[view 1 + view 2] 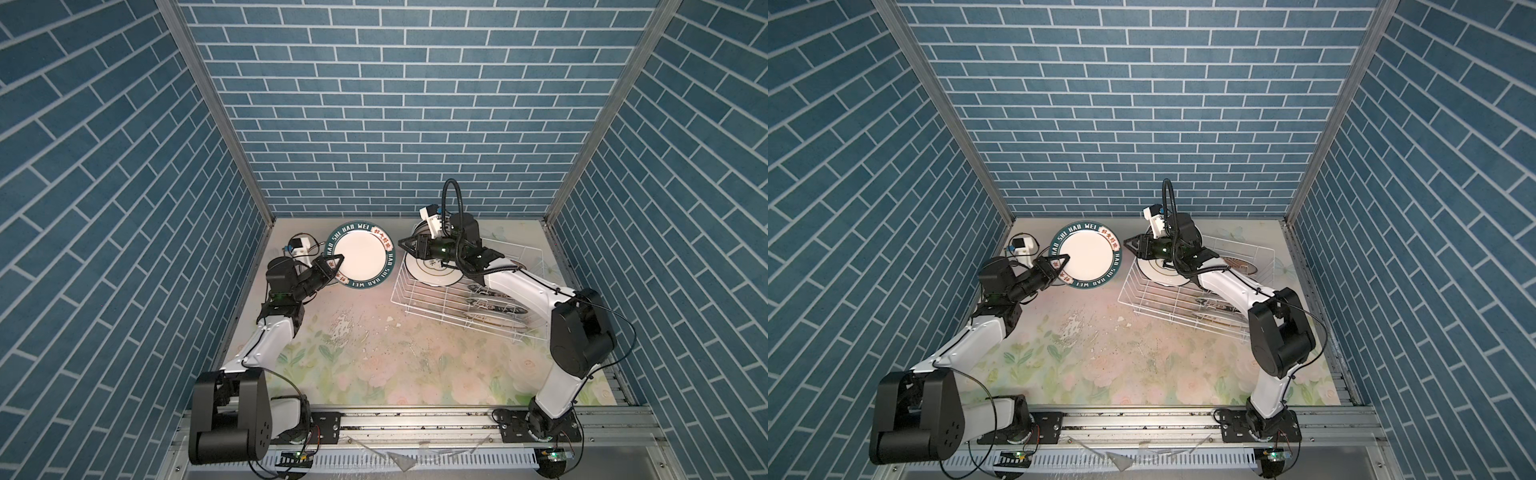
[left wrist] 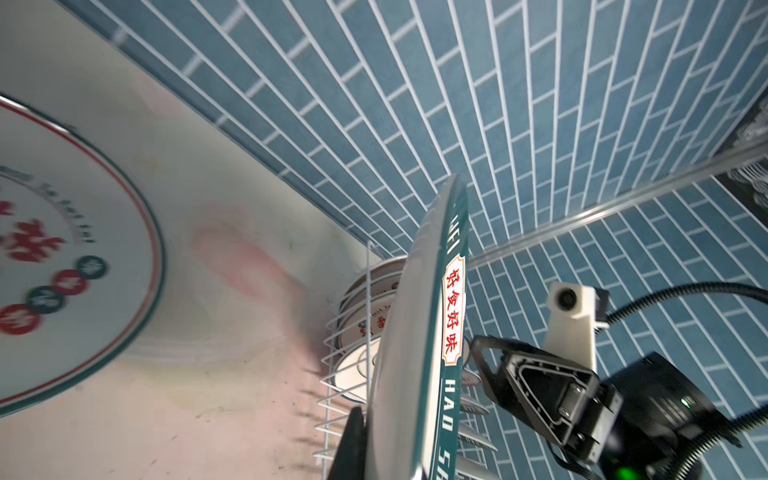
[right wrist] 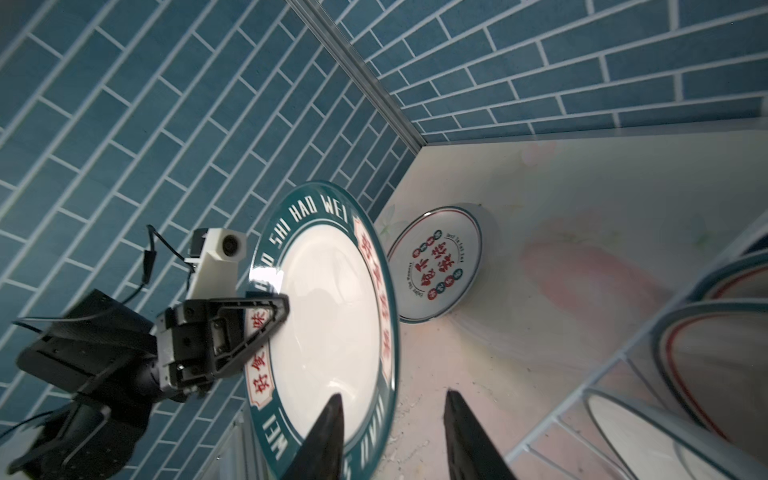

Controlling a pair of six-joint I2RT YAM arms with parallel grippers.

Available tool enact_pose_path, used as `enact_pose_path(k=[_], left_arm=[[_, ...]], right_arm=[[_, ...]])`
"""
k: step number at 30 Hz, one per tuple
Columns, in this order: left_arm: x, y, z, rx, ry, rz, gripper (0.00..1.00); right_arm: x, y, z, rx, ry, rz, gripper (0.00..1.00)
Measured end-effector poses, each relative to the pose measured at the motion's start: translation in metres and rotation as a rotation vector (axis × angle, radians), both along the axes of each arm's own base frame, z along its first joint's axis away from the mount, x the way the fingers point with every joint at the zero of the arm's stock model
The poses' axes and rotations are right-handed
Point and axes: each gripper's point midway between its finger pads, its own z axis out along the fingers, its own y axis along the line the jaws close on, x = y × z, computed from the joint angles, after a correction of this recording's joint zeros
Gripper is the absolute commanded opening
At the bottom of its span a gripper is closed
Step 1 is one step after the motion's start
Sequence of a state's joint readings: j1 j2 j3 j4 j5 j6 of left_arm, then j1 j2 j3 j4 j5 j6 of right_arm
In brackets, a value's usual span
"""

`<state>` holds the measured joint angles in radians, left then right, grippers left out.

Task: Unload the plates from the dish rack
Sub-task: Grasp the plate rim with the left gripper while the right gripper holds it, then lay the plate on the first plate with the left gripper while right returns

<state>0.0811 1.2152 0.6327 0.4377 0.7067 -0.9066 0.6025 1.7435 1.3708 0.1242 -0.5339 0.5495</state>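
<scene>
I log the left gripper [image 1: 336, 266] pinching the green-rimmed plate [image 1: 359, 257] by its left rim; the right gripper [image 1: 402, 243], jaws spread and empty, sits just off the opposite rim, on the dish rack [image 1: 419, 305] side.

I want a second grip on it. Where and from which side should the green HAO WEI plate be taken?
Grip the green plate by its flat rim on the dish rack side, probably one finger on each face: it hangs tilted, the left gripper is shut on the opposite rim, and the open right gripper faces that free edge.
</scene>
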Motion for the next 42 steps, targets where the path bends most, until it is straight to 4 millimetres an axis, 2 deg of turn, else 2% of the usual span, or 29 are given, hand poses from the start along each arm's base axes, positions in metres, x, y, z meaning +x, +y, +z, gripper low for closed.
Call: enact_pose_path(k=[5, 9, 12, 15, 18, 23, 31, 35, 38, 42], left_arm=[[-0.005, 0.058, -0.013, 0.111, 0.102, 0.216, 0.00], [-0.004, 0.089, -0.023, 0.194, 0.172, 0.336, 0.00], [0.002, 0.109, -0.038, 0.235, 0.238, 0.406, 0.00], [0.009, 0.124, -0.059, 0.258, 0.318, 0.450, 0.00], [0.015, 0.135, -0.077, 0.270, 0.388, 0.479, 0.00], [0.031, 0.146, -0.101, 0.277, 0.469, 0.490, 0.00], [0.048, 0.149, -0.134, 0.246, 0.546, 0.460, 0.08], [0.055, 0.146, -0.143, 0.206, 0.546, 0.437, 0.12], [0.058, 0.144, -0.146, 0.197, 0.545, 0.425, 0.20], [0.057, 0.142, -0.159, 0.192, 0.574, 0.409, 0.36]], right_arm=[[-0.007, -0.040, 0.032, -0.170, -0.151, -0.114, 0.46], [-0.011, -0.083, 0.066, -0.279, -0.278, -0.267, 0.47], [-0.015, -0.119, 0.088, -0.343, -0.365, -0.406, 0.47], [-0.018, -0.150, 0.090, -0.418, -0.398, -0.520, 0.49], [-0.017, -0.168, 0.073, -0.497, -0.385, -0.584, 0.50], [-0.020, -0.177, 0.041, -0.590, -0.345, -0.583, 0.51], [-0.018, -0.173, 0.026, -0.616, -0.317, -0.555, 0.53], [-0.015, -0.168, 0.014, -0.626, -0.296, -0.528, 0.55], [-0.015, -0.166, 0.010, -0.627, -0.285, -0.511, 0.56], [-0.014, -0.164, 0.003, -0.628, -0.270, -0.491, 0.58]])
